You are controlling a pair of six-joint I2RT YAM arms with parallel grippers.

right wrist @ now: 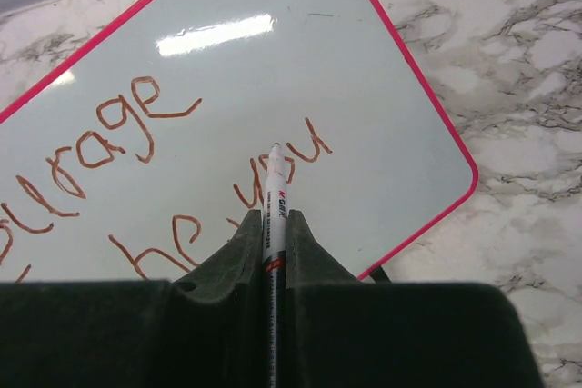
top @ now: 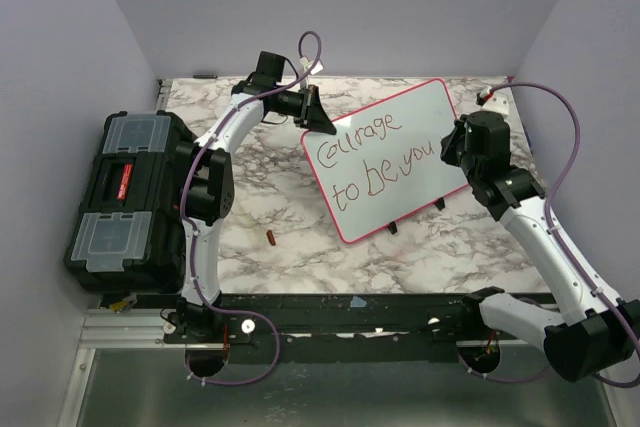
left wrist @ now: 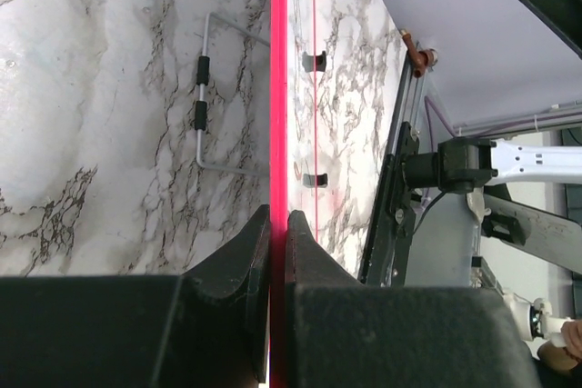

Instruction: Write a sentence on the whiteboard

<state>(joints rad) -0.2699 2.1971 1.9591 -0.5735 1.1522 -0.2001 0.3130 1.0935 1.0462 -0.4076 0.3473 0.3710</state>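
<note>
The whiteboard (top: 420, 127), glossy white with a pink-red rim, stands tilted on the marble table. My left gripper (top: 322, 125) is shut on its left edge; in the left wrist view the rim (left wrist: 278, 88) runs straight between the closed fingers of the gripper (left wrist: 278, 215). The sentence (top: 372, 159) reads "Courage to be you" in reddish-brown lettering on two lines. My right gripper (right wrist: 274, 217) is shut on a white marker (right wrist: 275, 190). The marker's tip is held off the whiteboard, to the right of "you" (right wrist: 291, 159). From above, the right gripper (top: 455, 150) is at the board's right side.
A black toolbox (top: 125, 197) with clear lid compartments lies at the table's left edge. A small red-brown cap (top: 270, 237) lies on the marble in front of the board. Behind the board is its wire stand (left wrist: 205, 97). Purple walls close in the back and sides.
</note>
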